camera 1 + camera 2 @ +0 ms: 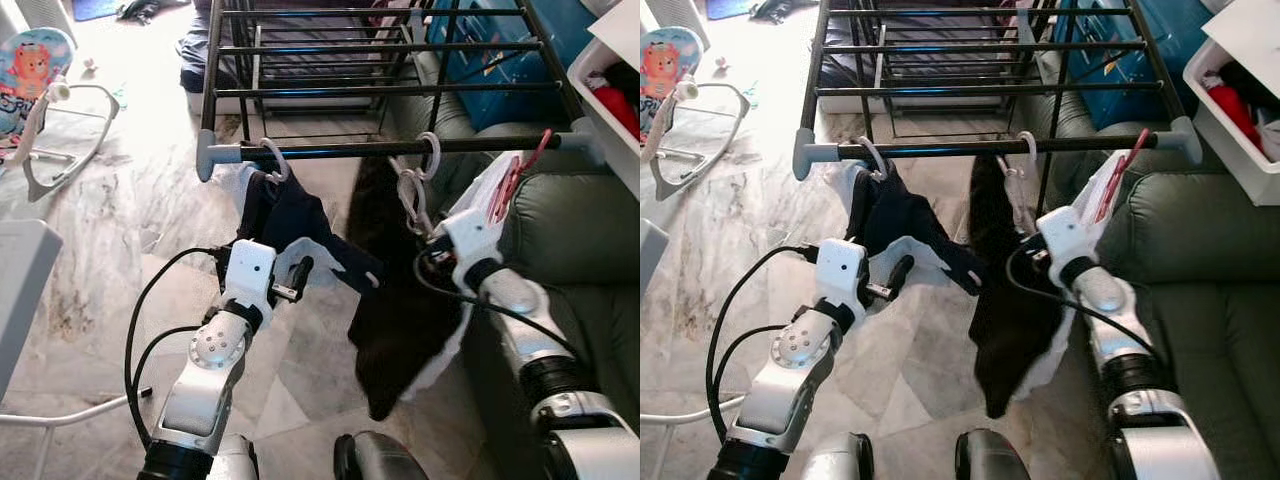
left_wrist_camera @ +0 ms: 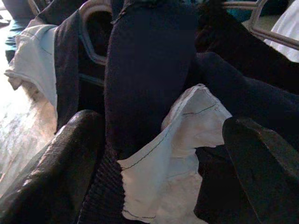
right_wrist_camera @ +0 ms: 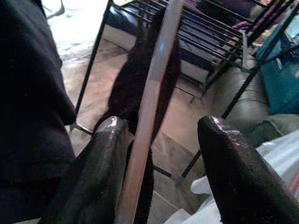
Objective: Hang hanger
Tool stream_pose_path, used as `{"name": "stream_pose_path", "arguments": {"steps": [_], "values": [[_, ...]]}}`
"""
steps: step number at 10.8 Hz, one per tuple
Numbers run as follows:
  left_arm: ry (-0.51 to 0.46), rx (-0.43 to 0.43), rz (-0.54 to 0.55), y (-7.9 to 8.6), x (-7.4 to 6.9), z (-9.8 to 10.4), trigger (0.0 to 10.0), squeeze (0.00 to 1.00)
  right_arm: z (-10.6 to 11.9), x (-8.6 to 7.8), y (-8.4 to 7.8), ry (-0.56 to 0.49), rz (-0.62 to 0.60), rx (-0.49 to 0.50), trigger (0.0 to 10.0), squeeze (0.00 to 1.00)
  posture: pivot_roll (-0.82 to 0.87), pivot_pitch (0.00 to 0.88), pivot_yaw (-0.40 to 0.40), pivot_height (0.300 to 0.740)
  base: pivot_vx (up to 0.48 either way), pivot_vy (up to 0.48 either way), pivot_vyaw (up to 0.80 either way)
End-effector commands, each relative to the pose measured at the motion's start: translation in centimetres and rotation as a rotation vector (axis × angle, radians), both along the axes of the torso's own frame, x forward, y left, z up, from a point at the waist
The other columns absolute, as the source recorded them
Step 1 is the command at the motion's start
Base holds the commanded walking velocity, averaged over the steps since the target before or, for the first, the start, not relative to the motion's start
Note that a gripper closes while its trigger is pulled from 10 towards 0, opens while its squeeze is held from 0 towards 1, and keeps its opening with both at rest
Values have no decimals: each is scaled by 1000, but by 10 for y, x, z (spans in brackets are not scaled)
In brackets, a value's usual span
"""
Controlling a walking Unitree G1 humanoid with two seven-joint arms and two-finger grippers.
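Right claw (image 1: pixel 425 232), fingers spread, beneath white plastic hanger (image 1: pixel 428 152) hooked on black metal rack rail (image 1: pixel 400 149); left claw (image 1: pixel 297 275) spread at nine o'clock. I'd withdraw slowly.

The right gripper (image 1: pixel 432 236) is tucked behind its white wrist housing and the dark garment (image 1: pixel 400 320); finger spacing cannot be read from the head views. In the right wrist view, a blurred pale bar (image 3: pixel 149 107) runs beside one finger (image 3: pixel 93 172); contact cannot be confirmed. The hanger (image 1: pixel 412 195) body is visible in front of the garment below its hook. The white bin (image 1: pixel 615 90) and the baby bouncer (image 1: pixel 45 100) are cut off by picture edges.
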State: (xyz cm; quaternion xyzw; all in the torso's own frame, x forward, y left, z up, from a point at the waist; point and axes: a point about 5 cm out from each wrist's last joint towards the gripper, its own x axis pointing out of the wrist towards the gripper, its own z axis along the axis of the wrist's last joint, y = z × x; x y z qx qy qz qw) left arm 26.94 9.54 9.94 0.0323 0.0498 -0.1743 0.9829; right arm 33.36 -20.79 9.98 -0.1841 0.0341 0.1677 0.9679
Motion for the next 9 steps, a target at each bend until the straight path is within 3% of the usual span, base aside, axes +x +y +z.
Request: {"name": "stream_pose_path", "arguments": {"steps": [1,3,4,7,9], "values": [[6,2,-3,0,1,-2,10000,0,1,-1,-6,2,-20,2,10000,0,-80,109,-4,740,0,0,0],[-5,10,-10,-2,3,-1,10000,0,-1,6,1,42,-32,94,10000,0,-82,103,-1,740,0,0,0],[-3,5,-5,-2,4,-1,10000,0,-7,9,6,89,-53,138,78,0,-73,99,-5,740,0,0,0],[-2,2,3,-1,3,-2,10000,0,-16,13,19,156,-62,155,0,0,-68,98,-9,740,0,0,0],[-3,-2,0,-3,3,-1,10000,0,-22,14,18,197,-91,116,78,0,-74,97,-9,740,0,0,0]]}}
